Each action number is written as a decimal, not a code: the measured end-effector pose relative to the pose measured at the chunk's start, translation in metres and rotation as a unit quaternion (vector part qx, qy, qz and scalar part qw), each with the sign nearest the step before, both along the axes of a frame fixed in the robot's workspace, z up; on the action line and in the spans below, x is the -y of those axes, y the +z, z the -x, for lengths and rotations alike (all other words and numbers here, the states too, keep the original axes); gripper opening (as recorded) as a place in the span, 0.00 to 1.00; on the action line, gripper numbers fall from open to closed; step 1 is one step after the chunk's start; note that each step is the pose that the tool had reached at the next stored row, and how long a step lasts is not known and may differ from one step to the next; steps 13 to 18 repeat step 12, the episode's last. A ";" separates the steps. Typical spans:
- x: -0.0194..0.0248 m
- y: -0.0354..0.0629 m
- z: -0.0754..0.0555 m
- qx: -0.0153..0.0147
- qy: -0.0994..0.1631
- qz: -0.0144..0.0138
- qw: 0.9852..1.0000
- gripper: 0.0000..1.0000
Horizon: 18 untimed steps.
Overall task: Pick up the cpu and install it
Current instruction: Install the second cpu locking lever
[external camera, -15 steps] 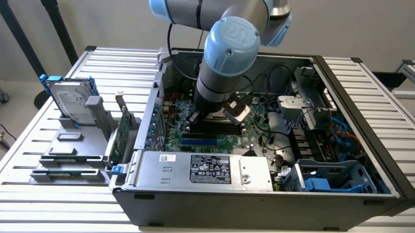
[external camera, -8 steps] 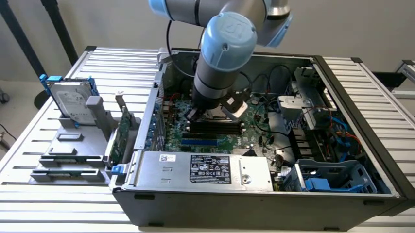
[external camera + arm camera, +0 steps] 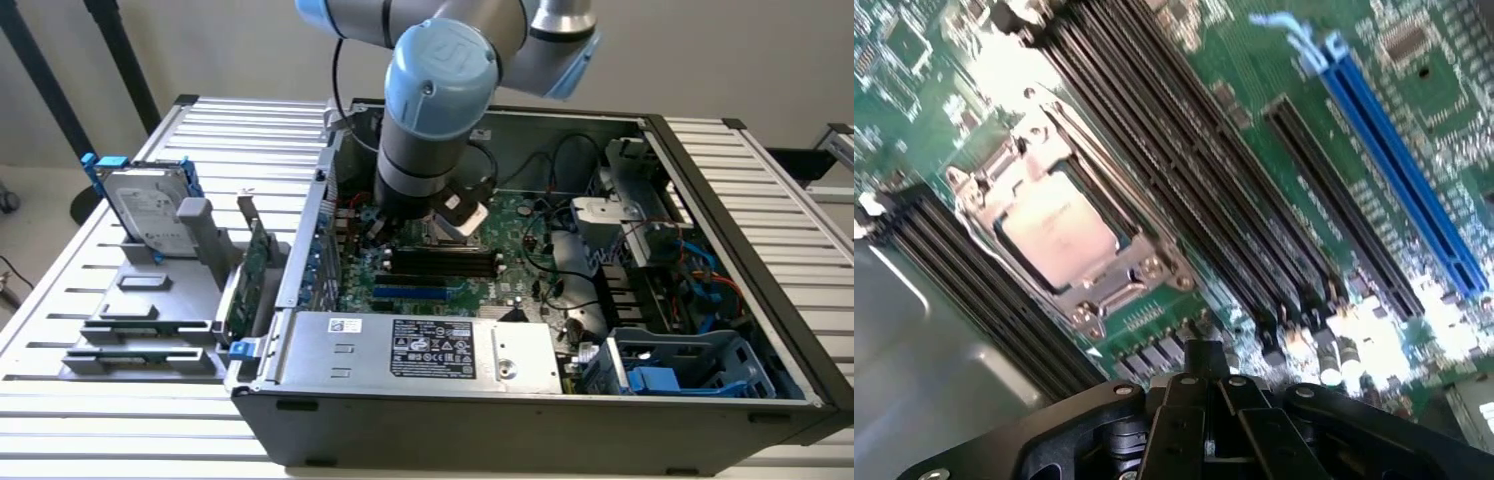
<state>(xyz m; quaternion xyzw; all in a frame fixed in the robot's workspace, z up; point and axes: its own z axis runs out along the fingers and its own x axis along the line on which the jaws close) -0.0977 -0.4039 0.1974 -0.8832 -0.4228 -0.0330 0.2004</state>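
The cpu (image 3: 1059, 235), a small square chip with a silvery top, lies flat inside the metal socket frame (image 3: 1144, 265) on the green motherboard (image 3: 1254, 60). My gripper (image 3: 1205, 362) hovers a short way above the board, off to one side of the socket, with its black fingers pressed together and nothing between them. From outside, the arm reaches down into the open computer case (image 3: 747, 260), with the gripper (image 3: 454, 222) low over the board's middle.
Black memory slots (image 3: 1184, 170) flank the socket, with a blue slot (image 3: 1394, 160) further off. A power supply (image 3: 414, 345) fills the case front; cables and a drive cage (image 3: 681, 365) sit at the exterior view's right. A hard drive (image 3: 147, 205) and a green card (image 3: 247, 275) stand in a holder outside.
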 end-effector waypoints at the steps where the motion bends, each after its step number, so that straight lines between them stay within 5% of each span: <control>1: -0.0015 0.0000 0.003 0.000 0.000 0.000 1.000 0.11; 5: -0.0082 0.0000 0.009 0.000 0.000 0.000 1.000 0.11; 18: -0.0086 0.0000 0.009 0.000 0.001 0.000 1.000 0.11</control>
